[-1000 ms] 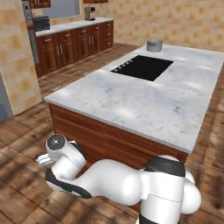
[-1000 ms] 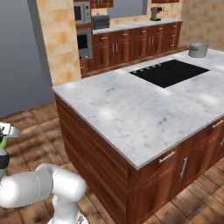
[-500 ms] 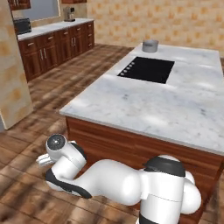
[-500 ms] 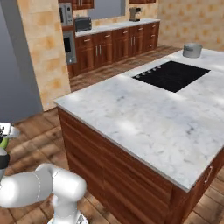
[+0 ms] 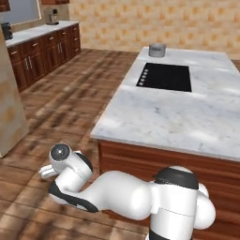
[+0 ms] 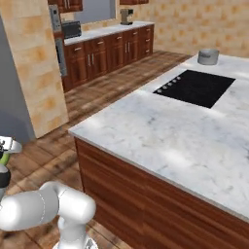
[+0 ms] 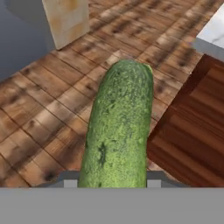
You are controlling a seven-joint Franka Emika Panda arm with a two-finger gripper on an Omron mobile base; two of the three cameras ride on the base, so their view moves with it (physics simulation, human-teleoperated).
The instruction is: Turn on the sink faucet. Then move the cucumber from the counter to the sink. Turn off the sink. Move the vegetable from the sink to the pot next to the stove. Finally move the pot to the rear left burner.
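Gripper (image 7: 113, 183) pinching the cucumber (image 7: 117, 127) low over the wooden floor (image 7: 52, 87), near the island's left end, pot (image 5: 157, 49) far off beside the stove (image 5: 165, 77) on the counter (image 5: 168, 117)

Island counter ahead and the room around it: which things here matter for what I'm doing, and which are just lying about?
Belongs to the job:
- cucumber, held in the gripper
- pot on the far end of the counter
- stove beside the pot

Just lying about:
- coffee machine on the back counter
- microwave
- wall oven
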